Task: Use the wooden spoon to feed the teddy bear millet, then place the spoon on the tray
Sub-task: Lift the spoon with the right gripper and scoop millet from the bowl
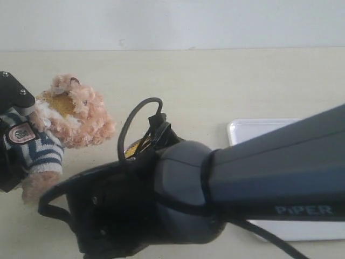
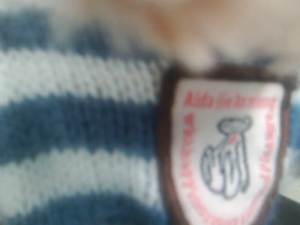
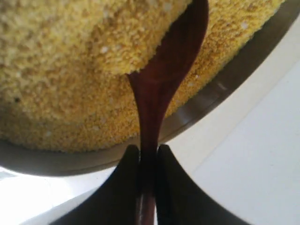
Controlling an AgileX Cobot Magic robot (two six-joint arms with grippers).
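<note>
The teddy bear (image 1: 73, 110) leans at the far left, its striped shirt and badge (image 2: 225, 150) filling the left wrist view. My left gripper (image 1: 19, 137) is shut on the bear's body, with a black finger (image 1: 13, 91) above it. In the right wrist view my right gripper (image 3: 147, 152) is shut on the wooden spoon (image 3: 161, 89) by its handle. The spoon's bowl lies in the yellow millet (image 3: 70, 84), under a heap of grains, inside the metal bowl (image 3: 220, 89). The white tray (image 1: 259, 129) lies to the right, partly hidden.
My right arm (image 1: 242, 178) crosses the foreground of the exterior view and hides most of the bowl; only a yellow sliver (image 1: 132, 148) shows beside a looped black cable (image 1: 135, 118). Beige tabletop (image 1: 215, 81) runs back to a pale wall.
</note>
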